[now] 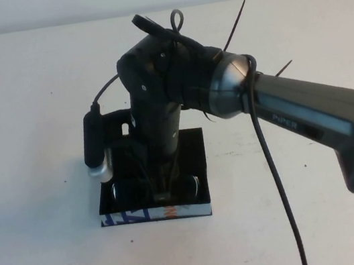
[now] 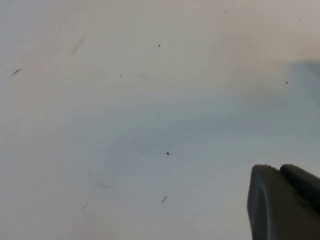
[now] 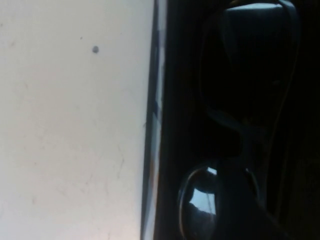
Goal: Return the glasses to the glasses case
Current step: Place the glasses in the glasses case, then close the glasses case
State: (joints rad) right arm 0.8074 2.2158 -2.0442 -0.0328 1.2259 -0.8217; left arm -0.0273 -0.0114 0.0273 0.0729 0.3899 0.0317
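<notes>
White desk (image 1: 27, 130): right gripper (image 1: 166, 189) low over glasses case (image 1: 193, 150) mid-desk, glasses (image 3: 215, 200) already inside; grip you cannot tell. Left gripper (image 2: 282, 202) parked over bare desk, state unclear.

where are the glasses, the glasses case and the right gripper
glasses (image 3: 197, 205): right wrist view, on the lower lens.
glasses case (image 1: 192, 150): high view, on its bare black top by the right edge.
right gripper (image 1: 166, 192): high view, at its tip, down on the case.

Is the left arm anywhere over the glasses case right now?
No. Only the right gripper hangs over the glasses case; the left gripper faces bare table.
</notes>
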